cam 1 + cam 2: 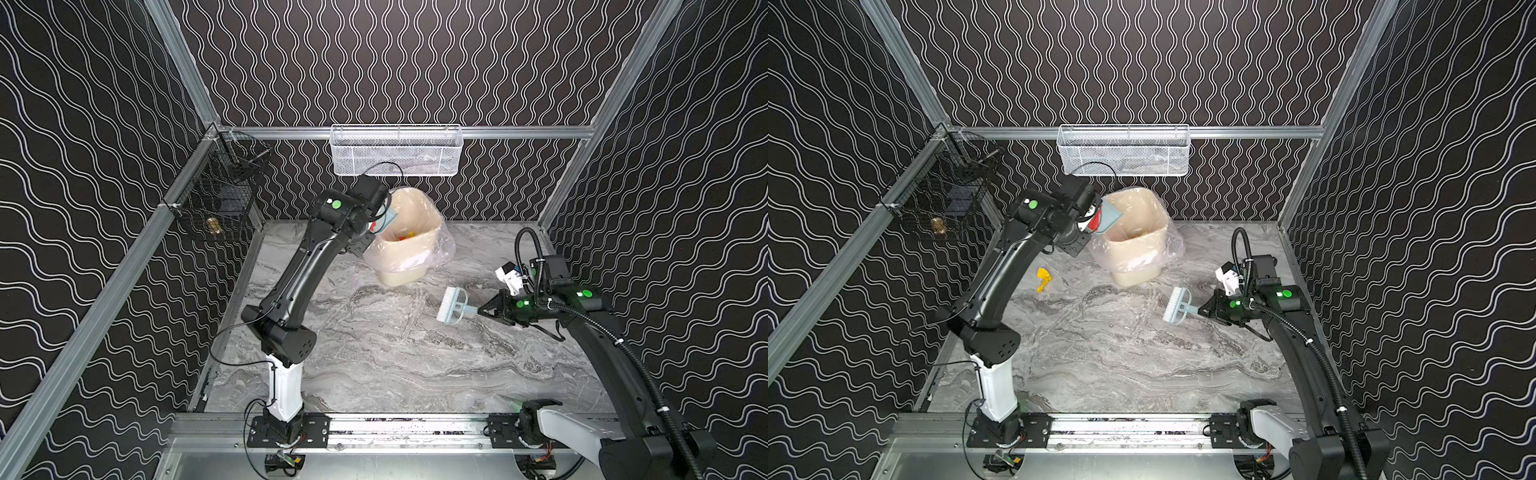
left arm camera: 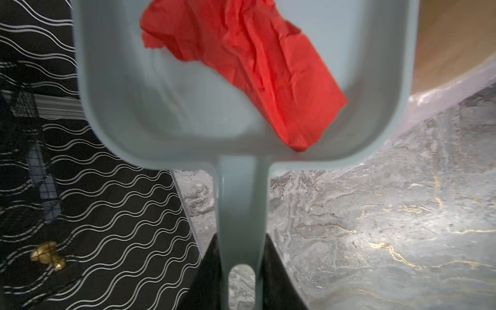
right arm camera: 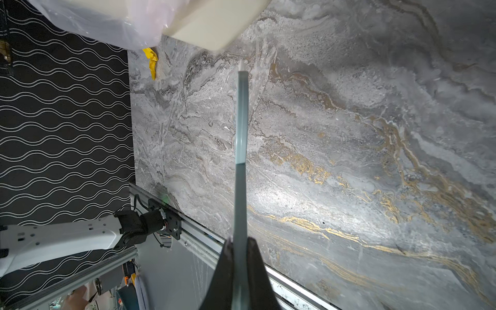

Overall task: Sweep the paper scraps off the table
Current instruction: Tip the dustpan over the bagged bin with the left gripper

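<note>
Currently, my left hand (image 2: 241, 259) clamped on the dustpan (image 2: 188, 112) handle at the bin (image 1: 1138, 249) rim, red scrap (image 2: 255, 67) in the pan, my right hand (image 3: 240, 264) gripping the brush (image 1: 451, 305), yellow scrap (image 1: 1043, 279) on the counter (image 1: 1121, 353)

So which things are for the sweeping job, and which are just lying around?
For the job: dustpan, red scrap, yellow scrap, brush, bin.
Just lying around: white basket, black basket, brass knob.
</note>
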Robot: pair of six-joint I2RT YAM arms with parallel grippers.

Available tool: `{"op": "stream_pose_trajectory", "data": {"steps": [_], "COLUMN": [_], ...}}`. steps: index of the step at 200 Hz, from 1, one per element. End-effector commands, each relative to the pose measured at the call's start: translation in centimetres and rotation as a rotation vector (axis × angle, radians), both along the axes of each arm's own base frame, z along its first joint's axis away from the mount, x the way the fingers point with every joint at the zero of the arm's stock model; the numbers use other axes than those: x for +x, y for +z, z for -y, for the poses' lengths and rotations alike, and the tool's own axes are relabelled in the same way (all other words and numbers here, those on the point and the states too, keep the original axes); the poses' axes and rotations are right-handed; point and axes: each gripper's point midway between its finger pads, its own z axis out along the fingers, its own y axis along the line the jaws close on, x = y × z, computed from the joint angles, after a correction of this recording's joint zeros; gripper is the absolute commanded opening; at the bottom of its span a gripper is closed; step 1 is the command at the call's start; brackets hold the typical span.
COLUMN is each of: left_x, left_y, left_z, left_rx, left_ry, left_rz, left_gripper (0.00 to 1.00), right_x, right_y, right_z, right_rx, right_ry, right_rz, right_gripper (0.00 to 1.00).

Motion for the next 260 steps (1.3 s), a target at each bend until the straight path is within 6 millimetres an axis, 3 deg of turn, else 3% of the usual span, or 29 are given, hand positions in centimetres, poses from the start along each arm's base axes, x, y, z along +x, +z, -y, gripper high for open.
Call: {"op": "stream_pose_trajectory", "data": {"steps": [1, 62, 95, 178, 254, 260], "left_x": [0.3, 0.9, 1.1, 1.6, 1.6, 1.6], "left_y": [0.6, 1.3, 2.3, 4.2, 3.9, 4.0], "left_z": [-1.1, 2.3, 2.8, 3.3, 3.7, 3.6], "left_rx": [0.154, 0.479, 0.674, 0.794, 0.883, 0.884], "left_ry": [-0.015, -0.151, -0.171, -0.168, -0.233, -0.233], "left_rz": [0.025, 0.113, 0.165, 0.229, 0.202, 0.202], "left_gripper": [0.00, 0.00, 0.00, 0.00, 0.00, 0.00], "right_x": [-0.1, -1.0, -1.1, -1.4, -1.2, -1.6], "right_y": [0.3, -0.2, -0.1, 0.1, 0.5, -0.5], "right_z": [-0.3, 0.0, -0.1, -0.3, -0.4, -0.4], "right_rx": [0.031, 0.025, 0.038, 0.053, 0.061, 0.059], "right_ry": [-0.016, -0.029, -0.032, -0.030, -0.023, -0.025], "right_rz": [0.002, -0.005, 0.001, 0.019, 0.039, 0.011], "right_gripper": [0.00, 0.00, 0.00, 0.00, 0.00, 0.00]}}
